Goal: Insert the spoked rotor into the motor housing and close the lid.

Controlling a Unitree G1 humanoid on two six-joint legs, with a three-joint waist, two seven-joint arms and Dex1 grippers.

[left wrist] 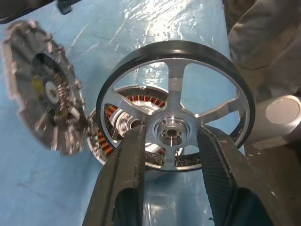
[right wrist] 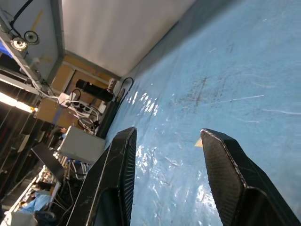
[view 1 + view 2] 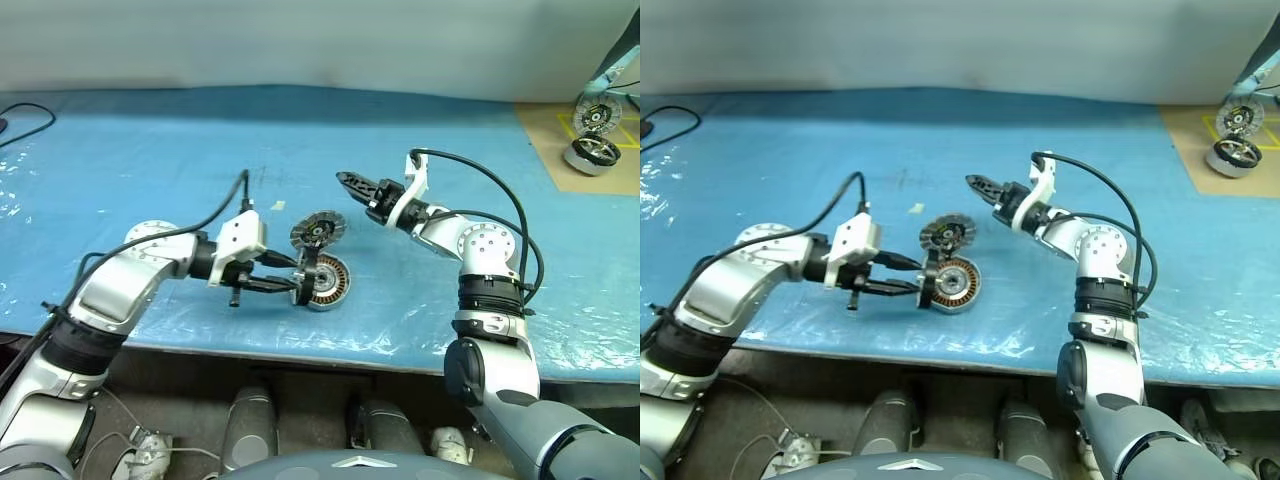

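Two left pincer point(image 1: 169, 155) fingers clamp the spoked rotor point(image 1: 175, 106) clear of the motor housing point(image 3: 328, 283).

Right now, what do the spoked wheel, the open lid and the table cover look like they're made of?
Spoked rotor: probably machined metal, with bright silvery spokes and a dark matte rim.
Lid: seemingly metal, with dull grey segments round a dark centre.
Table cover: likely thin plastic sheet, blue, glossy and wrinkled.

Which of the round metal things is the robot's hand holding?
The spoked rotor, the dark-rimmed wheel with silvery spokes. The left gripper pinches it in front of the copper-wound motor housing; the toothed lid stands open beside it, untouched.
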